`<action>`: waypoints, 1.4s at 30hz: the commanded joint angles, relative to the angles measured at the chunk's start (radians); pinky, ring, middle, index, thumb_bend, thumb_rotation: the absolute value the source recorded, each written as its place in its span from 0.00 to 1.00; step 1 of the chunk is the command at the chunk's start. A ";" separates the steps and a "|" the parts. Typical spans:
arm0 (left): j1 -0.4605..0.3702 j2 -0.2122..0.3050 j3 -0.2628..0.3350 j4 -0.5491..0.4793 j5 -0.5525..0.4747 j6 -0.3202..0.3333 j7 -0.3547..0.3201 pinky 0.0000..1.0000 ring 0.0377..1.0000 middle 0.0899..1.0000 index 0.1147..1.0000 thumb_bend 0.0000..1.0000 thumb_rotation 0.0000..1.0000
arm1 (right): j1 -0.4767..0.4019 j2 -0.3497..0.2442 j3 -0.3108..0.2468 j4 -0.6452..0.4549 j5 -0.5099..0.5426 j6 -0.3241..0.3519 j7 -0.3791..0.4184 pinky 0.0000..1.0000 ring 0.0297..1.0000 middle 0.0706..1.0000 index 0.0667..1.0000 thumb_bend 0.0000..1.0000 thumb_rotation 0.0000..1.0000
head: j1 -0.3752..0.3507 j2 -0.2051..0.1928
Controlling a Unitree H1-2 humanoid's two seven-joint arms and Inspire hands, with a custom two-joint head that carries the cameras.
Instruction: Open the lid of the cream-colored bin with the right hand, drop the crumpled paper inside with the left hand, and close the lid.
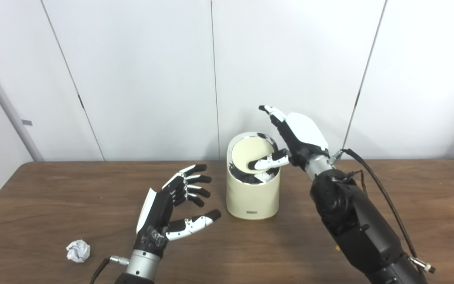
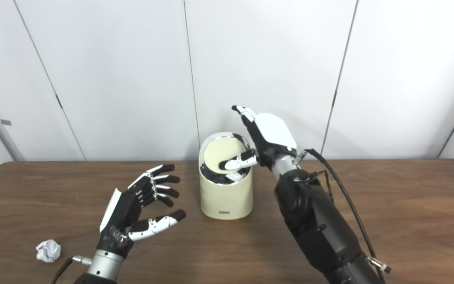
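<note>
Lying left of your empty, spread left hand (image 1: pixel 164 221) is the crumpled white paper ball (image 1: pixel 78 251); your right hand (image 1: pixel 290 138) is pressing its thumb on the round cream-colored bin's (image 1: pixel 253 197) tilted lid (image 1: pixel 250 154), fingers apart.

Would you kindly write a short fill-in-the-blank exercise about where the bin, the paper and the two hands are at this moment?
1. The crumpled paper lies on the ____.
2. The thumb of the ____ hand rests on the lid of the cream-colored bin.
3. The left hand holds ____; its fingers are spread.
4. The bin's lid is ____, not flat.

Missing words: table; right; nothing; tilted
</note>
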 commanded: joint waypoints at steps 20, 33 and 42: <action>-0.040 0.003 0.003 -0.031 -0.011 -0.007 0.004 0.50 0.59 0.69 0.78 0.70 0.07 | 0.128 0.080 -0.334 -0.179 0.339 -0.113 -0.106 0.61 0.78 0.85 0.87 0.71 0.56 | -0.001 -0.002; -0.043 0.004 0.003 -0.028 -0.005 -0.016 0.007 0.51 0.59 0.69 0.78 0.70 0.08 | 0.389 0.036 -0.390 -0.244 0.491 -0.249 -0.082 0.68 0.82 0.89 0.89 0.79 0.53 | 0.000 -0.002; -0.037 -0.005 -0.003 -0.040 0.016 0.000 0.015 0.51 0.61 0.70 0.77 0.69 0.06 | 0.507 0.004 -0.384 -0.265 0.573 -0.314 -0.037 0.73 0.84 0.91 0.93 0.81 0.41 | 0.172 -0.010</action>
